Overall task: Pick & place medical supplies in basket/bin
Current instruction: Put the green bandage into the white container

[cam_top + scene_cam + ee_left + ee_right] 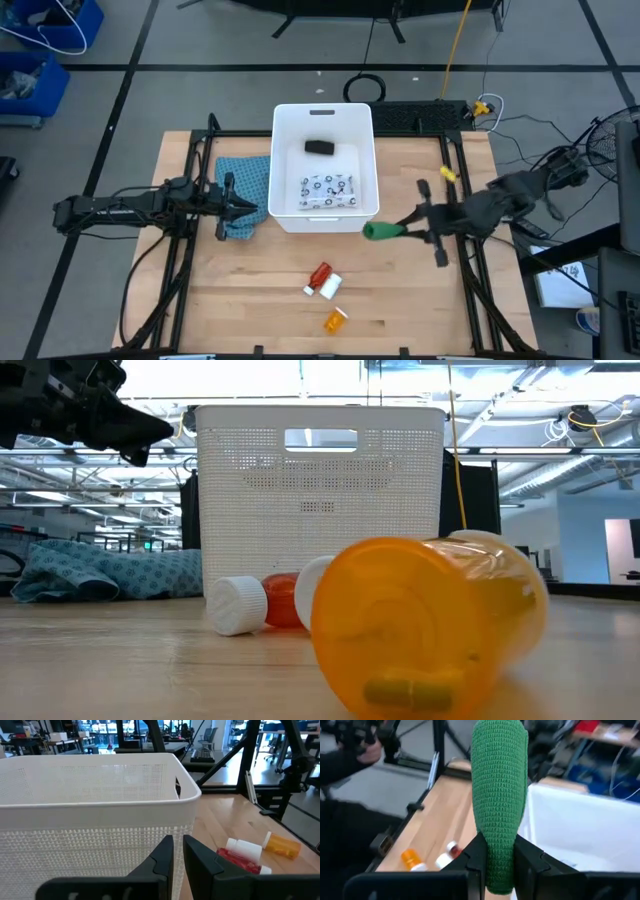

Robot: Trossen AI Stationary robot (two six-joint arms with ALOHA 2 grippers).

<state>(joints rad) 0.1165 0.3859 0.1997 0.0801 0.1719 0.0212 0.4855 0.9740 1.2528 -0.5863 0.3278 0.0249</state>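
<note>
Transfer of the green oblong (380, 231) to the bin (325, 118). My right gripper (405, 226) is clamped on the oblong, fingers pressed against its knitted sides with most of its length sticking out ahead of them; it hangs just off the bin's near right corner, above the table (400, 310) and not yet over the opening. The bin already holds the black oblong (319, 147) toward its far end and the dotted white packet (328, 188) toward the near end. To do this step well, I judge I should carry the oblong left and slightly farther until its free end is past the rim, keep it high enough that the soft tip does not catch the wall, and let go only once the whole piece is over the interior; released at the edge, it could tip back onto the table. A light roll like this should drop cleanly, so no lowering deep into the bin seems needed. My left gripper (243, 207) waits nearly closed and empty just left of the bin, over the teal cloth (245, 180). Still on the table, near the front edge: the red tube (319, 275), white bottle (329, 286) and orange vial (335, 320).
</note>
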